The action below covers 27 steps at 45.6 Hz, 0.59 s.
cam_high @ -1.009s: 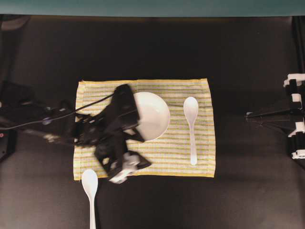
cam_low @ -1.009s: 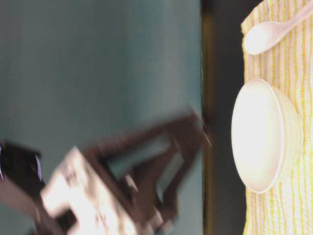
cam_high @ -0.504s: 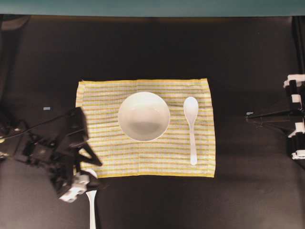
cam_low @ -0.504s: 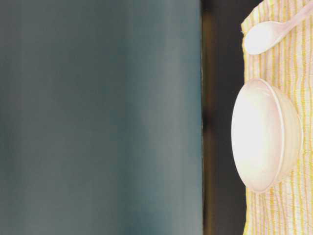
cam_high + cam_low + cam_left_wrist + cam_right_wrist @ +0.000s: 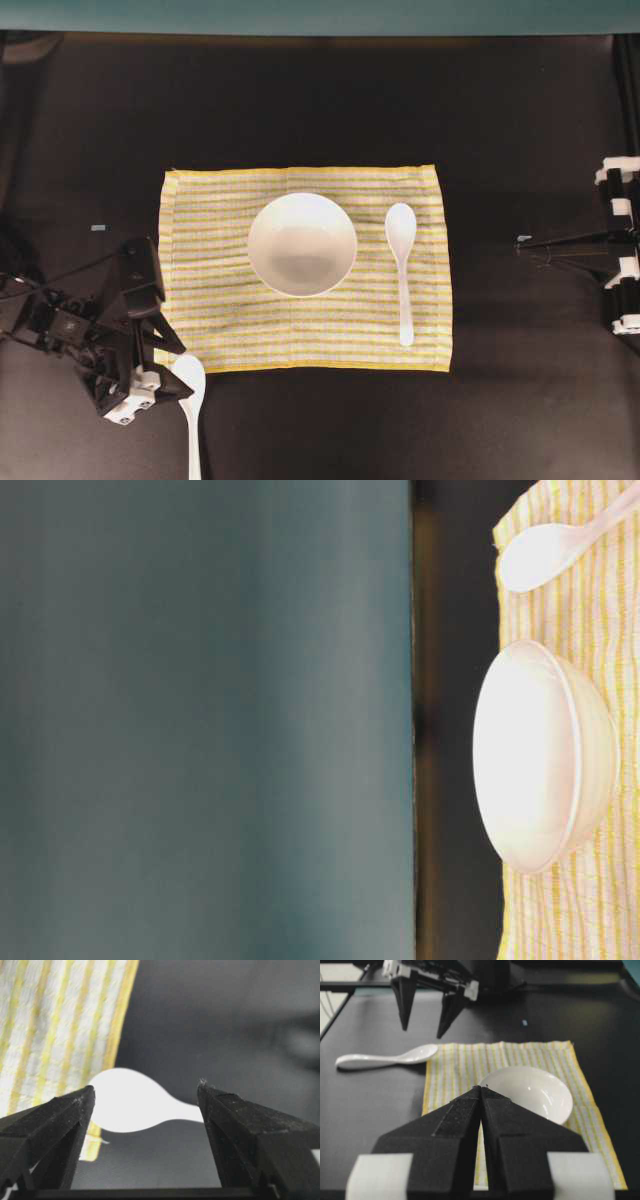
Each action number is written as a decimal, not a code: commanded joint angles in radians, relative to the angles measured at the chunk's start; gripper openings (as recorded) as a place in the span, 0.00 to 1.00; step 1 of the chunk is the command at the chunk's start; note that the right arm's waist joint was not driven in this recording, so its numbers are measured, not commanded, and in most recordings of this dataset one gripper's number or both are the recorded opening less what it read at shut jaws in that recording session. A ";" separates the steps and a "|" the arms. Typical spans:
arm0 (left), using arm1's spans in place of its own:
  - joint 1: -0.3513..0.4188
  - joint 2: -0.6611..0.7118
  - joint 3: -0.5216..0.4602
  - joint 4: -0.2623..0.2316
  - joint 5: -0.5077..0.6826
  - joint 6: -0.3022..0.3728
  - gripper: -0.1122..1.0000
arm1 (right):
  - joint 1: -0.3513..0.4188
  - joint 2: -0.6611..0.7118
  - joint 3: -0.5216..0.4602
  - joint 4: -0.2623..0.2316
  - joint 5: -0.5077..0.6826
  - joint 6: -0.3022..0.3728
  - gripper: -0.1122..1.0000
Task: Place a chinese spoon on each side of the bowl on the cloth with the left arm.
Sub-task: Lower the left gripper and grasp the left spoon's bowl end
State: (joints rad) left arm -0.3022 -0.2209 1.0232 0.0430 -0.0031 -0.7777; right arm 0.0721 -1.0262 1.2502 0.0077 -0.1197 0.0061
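While one spoon already lies on the cloth just beside the bowl's right side, the second spoon is still off the cloth, its scoop touching or just past the cloth's near left corner and its handle running toward the near edge of the tabletop. A second ago the left arm stretched over the bowl's left half; half a second ago it had swung back to the near left corner, and now its jaws hang beside that second spoon, slightly lower and closer to the scoop than before. The left gripper has its jaws spread wide with nothing between them but the scoop seen below. The bowl, cloth and placed spoon have not shifted. By my reading, the right side is done and the pickup of the left spoon is about to begin. The right gripper sits parked at the right edge, jaws pressed together and empty.
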 commanded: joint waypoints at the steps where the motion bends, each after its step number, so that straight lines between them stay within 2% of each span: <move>1: -0.002 0.035 -0.009 0.003 -0.009 -0.002 0.81 | 0.000 0.005 -0.006 0.003 -0.005 0.008 0.10; 10: -0.002 0.072 -0.008 0.003 -0.014 -0.003 0.81 | 0.000 0.005 -0.002 0.003 -0.002 0.008 0.10; 19: -0.005 0.077 -0.014 0.003 -0.089 -0.003 0.80 | 0.000 0.005 -0.002 0.003 -0.002 0.008 0.10; 27: -0.015 0.089 -0.011 0.003 -0.095 -0.003 0.70 | 0.000 0.005 0.000 0.003 0.003 0.008 0.10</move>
State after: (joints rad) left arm -0.3099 -0.1365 1.0216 0.0430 -0.0905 -0.7793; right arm 0.0721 -1.0262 1.2563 0.0077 -0.1150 0.0061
